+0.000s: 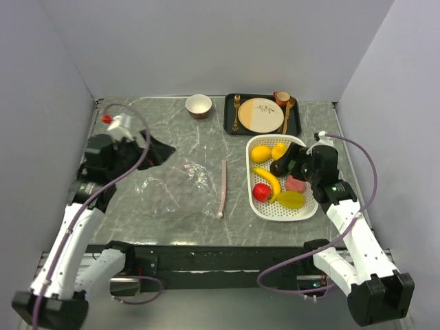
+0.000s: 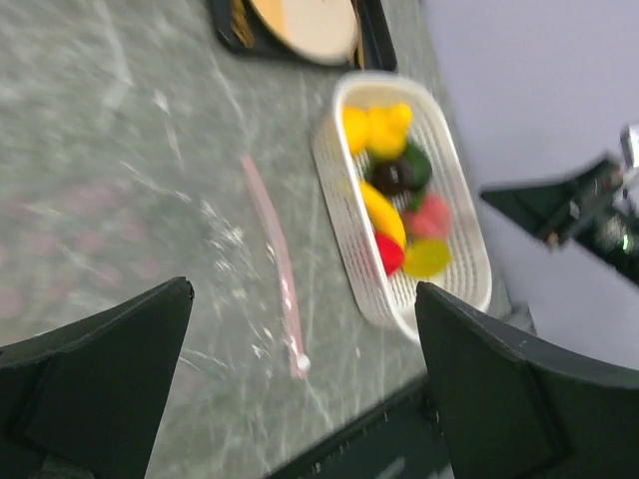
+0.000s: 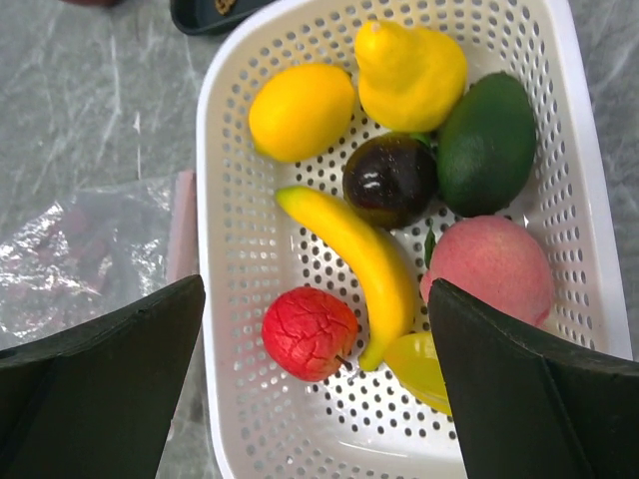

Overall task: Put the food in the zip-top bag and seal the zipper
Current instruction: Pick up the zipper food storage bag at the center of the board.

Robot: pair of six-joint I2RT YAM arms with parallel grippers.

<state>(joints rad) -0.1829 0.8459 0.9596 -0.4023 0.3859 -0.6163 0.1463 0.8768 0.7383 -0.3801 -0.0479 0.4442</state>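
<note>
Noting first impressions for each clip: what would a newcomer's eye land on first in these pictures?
The white basket on the table's right side, heaped with bright plastic fruit, draws the eye first, with the open right gripper poised above it. Just left of it, the pale pink zipper runs along the edge of the clear, crinkly zip-top bag, which lies flat at mid-table.
</note>
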